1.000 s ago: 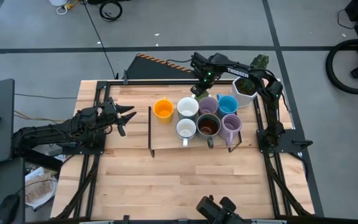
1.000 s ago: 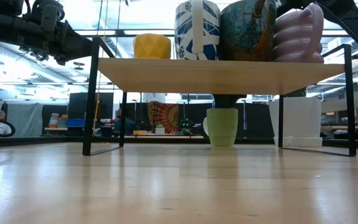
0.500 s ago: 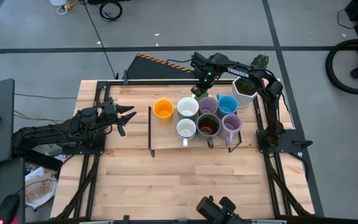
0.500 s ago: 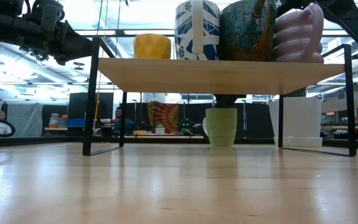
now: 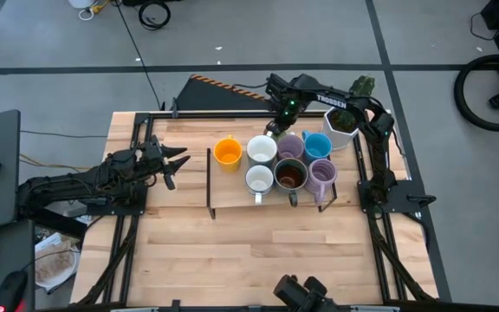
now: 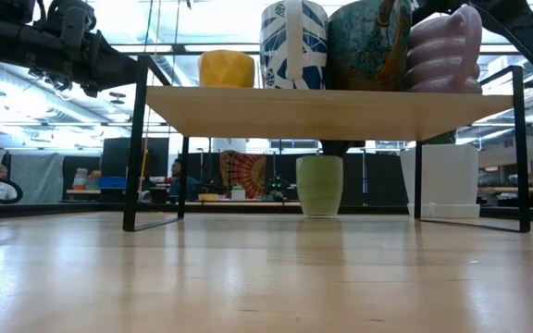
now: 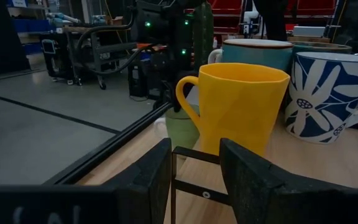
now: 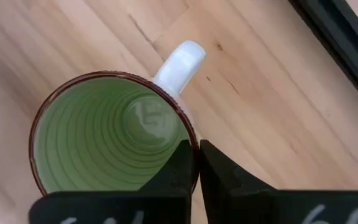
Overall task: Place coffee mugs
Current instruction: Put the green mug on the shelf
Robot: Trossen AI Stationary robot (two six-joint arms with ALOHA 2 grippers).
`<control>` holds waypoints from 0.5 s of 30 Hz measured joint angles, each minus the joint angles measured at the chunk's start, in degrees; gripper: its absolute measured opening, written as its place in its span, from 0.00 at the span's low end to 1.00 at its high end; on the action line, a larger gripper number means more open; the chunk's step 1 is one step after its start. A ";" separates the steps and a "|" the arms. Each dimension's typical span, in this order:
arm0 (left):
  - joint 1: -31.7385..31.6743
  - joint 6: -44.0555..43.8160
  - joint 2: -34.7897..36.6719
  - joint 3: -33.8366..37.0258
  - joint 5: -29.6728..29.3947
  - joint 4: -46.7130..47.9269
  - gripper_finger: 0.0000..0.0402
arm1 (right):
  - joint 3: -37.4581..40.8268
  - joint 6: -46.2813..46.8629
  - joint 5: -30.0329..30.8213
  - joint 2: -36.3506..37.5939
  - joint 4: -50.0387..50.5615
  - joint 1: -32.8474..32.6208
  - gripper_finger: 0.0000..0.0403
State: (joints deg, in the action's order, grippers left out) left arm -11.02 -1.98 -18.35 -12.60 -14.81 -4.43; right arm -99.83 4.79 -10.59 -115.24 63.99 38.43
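Pinching green mug (image 8: 107, 140) rim, R gripper (image 8: 196, 163).

Green mug (image 6: 319, 185) top visible below shelf (image 6: 327, 113).

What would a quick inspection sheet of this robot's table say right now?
Surface: wooden table; black-framed wooden shelf standing on it.
Job's things: seven mugs on the shelf, including an orange mug; green mug on the table behind.
Clutter: cactus pot.
Grippers: right gripper pinching the green mug's rim; left gripper waits, part open, empty.
Cables: black cable on the floor.
Surroundings: grey floor, lab furniture.
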 joint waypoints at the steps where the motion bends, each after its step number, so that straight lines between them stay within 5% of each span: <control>1: 0.02 -0.02 -0.02 0.00 0.00 -0.02 0.35 | 0.00 -0.71 0.07 0.00 0.04 -0.13 0.04; 15: 0.02 0.00 -0.02 0.00 0.00 0.00 0.35 | -2.75 -6.25 0.68 0.00 2.08 -1.53 0.04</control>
State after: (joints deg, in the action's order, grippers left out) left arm -11.00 -1.99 -18.37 -12.60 -14.81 -4.43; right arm -102.58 -1.46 -9.91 -115.24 66.07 36.91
